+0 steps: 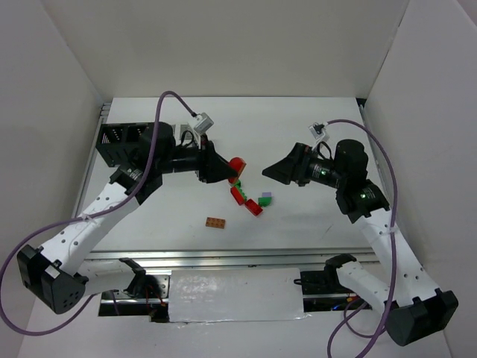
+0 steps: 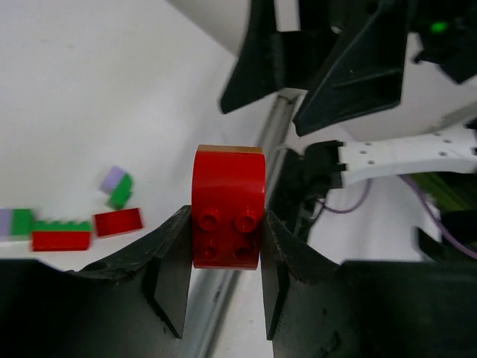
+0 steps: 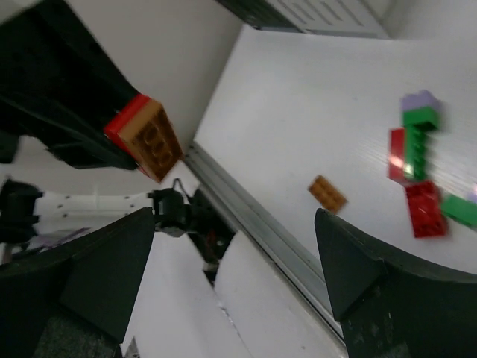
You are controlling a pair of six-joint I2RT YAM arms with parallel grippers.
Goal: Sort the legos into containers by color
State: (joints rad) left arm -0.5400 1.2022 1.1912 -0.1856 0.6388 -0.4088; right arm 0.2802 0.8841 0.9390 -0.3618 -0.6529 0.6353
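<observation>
Left gripper [image 1: 229, 171] is clamped on a red brick [image 2: 227, 212], one finger pressed against each side. The studs face its own wrist camera, and only that camera gives this close look. Over on the right wrist camera the same brick shows an orange-brown studded face, turned away from the left wrist. The overhead view shows the brick's red and an orange-brown edge. Right gripper [image 1: 265, 172] has its fingers [image 3: 104, 276] spread wide with nothing between them. It points straight at the left gripper's tips, and the brick sits in the short gap between the two, touched by the left one alone. The overhead view adds what the left wrist view doesn't show: the black container [image 1: 119, 142] sits behind the left gripper, back past its wrist and near the left wall [image 1: 45, 134]. For room to move, there is bare table [image 1: 320, 224] beyond both grippers toward the back wall and more on the near side of the right gripper. A metal rail [image 1: 223, 256] marks the near edge. The loose legos [image 1: 250, 201], red, green and lavender, lie on the table just on the base side of the gap between the two grippers. In the left wrist view they sit off to the left of the fingers, well apart from them. The orange-brown plate [image 1: 216, 222] lies alone, apart from that cluster. It is further toward the bases from the left gripper's tips and short of the rail.
</observation>
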